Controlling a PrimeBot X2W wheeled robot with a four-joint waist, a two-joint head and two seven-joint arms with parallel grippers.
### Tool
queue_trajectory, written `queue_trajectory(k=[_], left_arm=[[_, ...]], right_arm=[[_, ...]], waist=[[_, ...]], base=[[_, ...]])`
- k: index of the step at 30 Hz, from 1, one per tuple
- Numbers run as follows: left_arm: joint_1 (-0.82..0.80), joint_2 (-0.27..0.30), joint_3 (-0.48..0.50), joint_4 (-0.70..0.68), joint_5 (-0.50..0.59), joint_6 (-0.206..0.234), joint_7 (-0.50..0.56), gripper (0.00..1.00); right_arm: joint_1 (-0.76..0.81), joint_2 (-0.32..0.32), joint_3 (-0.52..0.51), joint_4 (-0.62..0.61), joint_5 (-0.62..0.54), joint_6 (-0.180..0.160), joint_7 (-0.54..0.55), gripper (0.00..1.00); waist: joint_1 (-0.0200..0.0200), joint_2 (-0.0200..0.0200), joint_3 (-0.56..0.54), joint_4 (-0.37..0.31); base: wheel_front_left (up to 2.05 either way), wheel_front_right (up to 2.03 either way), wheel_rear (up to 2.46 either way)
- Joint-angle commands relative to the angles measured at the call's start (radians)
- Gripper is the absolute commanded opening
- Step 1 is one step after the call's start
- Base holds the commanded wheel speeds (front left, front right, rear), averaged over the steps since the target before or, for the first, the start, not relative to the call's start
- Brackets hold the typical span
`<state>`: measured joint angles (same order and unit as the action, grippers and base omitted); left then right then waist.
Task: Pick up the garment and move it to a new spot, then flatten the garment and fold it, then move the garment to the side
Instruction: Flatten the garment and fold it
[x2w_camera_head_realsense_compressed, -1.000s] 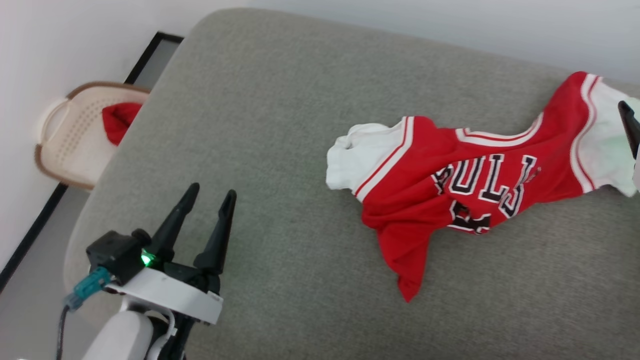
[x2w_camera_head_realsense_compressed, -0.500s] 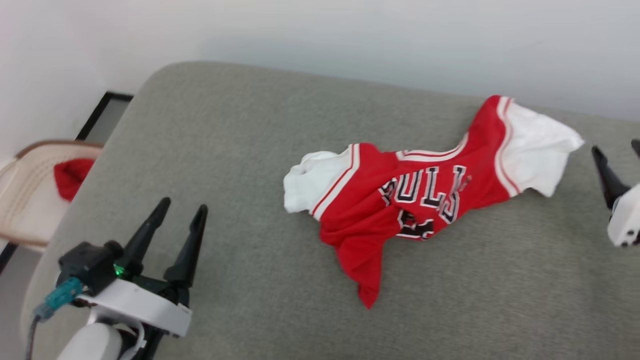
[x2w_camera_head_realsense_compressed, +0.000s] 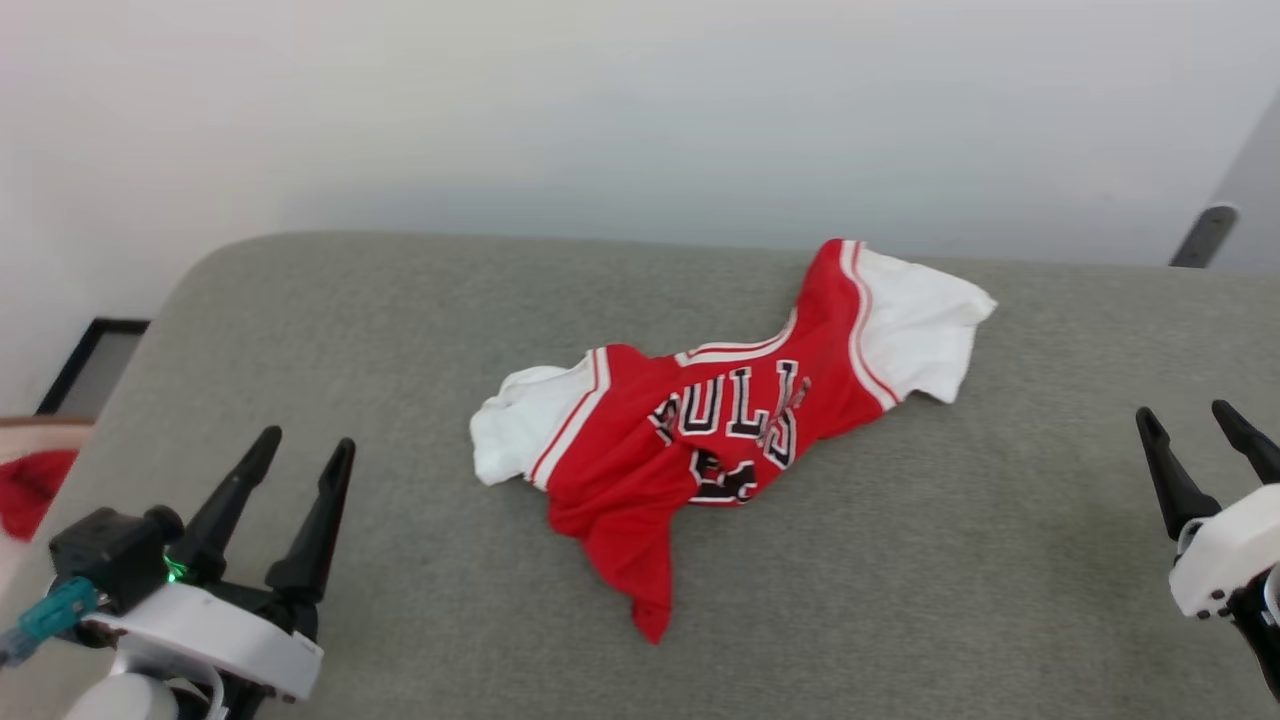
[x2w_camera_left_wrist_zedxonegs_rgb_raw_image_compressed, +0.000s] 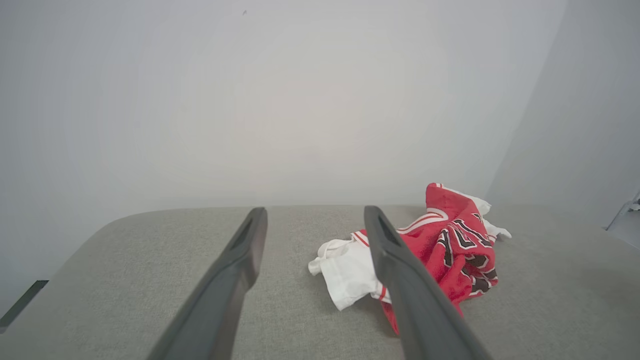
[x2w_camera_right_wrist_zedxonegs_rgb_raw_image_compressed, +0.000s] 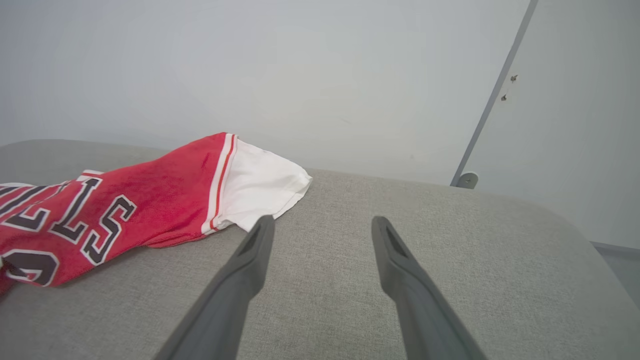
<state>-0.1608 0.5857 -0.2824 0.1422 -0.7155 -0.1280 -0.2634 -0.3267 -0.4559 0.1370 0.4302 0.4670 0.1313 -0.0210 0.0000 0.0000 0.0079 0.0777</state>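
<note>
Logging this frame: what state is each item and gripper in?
jersey: crumpled, unfolded, lying loose on the grey cushion.
left gripper: open, empty, clear of the jersey.
right gripper: open, empty, clear of the jersey.
small red cloth: bunched, cut off at the head view's left edge.

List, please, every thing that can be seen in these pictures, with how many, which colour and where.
jersey: one, red with white sleeves and dark lettering, lying crumpled near the middle of the padded surface
padded surface: one, grey, under the jersey, reaching across the head view
small cloth: one, red, at the left edge of the head view, beyond the surface's edge
wall: one, white, behind the surface
left gripper: one, dark fingers on a white wrist, lower left, open and empty, apart from the jersey
right gripper: one, dark fingers on a white wrist, lower right, open and empty, apart from the jersey
</note>
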Motion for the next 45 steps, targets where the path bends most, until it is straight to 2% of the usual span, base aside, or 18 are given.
queue_trajectory(k=[1,7,13,18,26,29,34,45], left_arm=[[0.002,0.009,-0.003,-0.005,-0.010,-0.003,0.000,1.00],[-0.028,0.044,-0.026,-0.002,-0.038,-0.003,0.008,1.00],[-0.092,0.075,-0.078,0.008,-0.104,-0.003,0.071,1.00],[-0.176,0.104,-0.143,0.023,-0.178,-0.003,0.171,1.00],[-0.435,0.167,-0.298,0.099,-0.363,-0.003,0.470,1.00],[-0.538,0.168,-0.345,0.159,-0.419,-0.003,0.590,1.00],[-0.676,0.162,-0.441,0.273,-0.415,-0.003,0.731,1.00],[-0.812,0.107,-0.543,0.532,-0.458,-0.003,0.876,1.00]], right_arm=[[0.030,0.009,-0.023,-0.029,-0.019,-0.001,0.009,1.00],[0.114,0.066,-0.104,-0.167,-0.068,-0.001,0.067,1.00],[0.168,0.111,-0.147,-0.273,-0.101,-0.001,0.116,1.00],[0.185,0.128,-0.161,-0.328,-0.112,-0.001,0.141,1.00],[0.148,0.128,-0.164,-0.397,-0.114,-0.001,0.170,1.00],[0.131,0.125,-0.157,-0.407,-0.113,-0.001,0.173,1.00],[0.098,0.127,-0.142,-0.413,-0.109,-0.001,0.174,1.00],[0.051,0.111,-0.145,-0.412,-0.114,-0.001,0.162,1.00]], waist=[[0.0000,0.0000,-0.026,-0.044],[0.0000,0.0000,-0.023,-0.073],[0.0000,0.0000,-0.017,-0.087],[0.0000,0.0000,-0.001,-0.093],[0.0000,0.0000,0.089,-0.113],[0.0000,0.0000,0.131,-0.123],[0.0000,0.0000,0.200,-0.144],[0.0000,0.0000,0.297,-0.171]], base=[[0.00,0.00,0.00],[0.00,0.00,0.00],[0.00,0.00,0.00],[0.00,0.00,0.00],[0.00,0.00,0.00],[0.00,0.00,0.00],[0.00,0.00,0.00],[0.00,0.00,0.00]])
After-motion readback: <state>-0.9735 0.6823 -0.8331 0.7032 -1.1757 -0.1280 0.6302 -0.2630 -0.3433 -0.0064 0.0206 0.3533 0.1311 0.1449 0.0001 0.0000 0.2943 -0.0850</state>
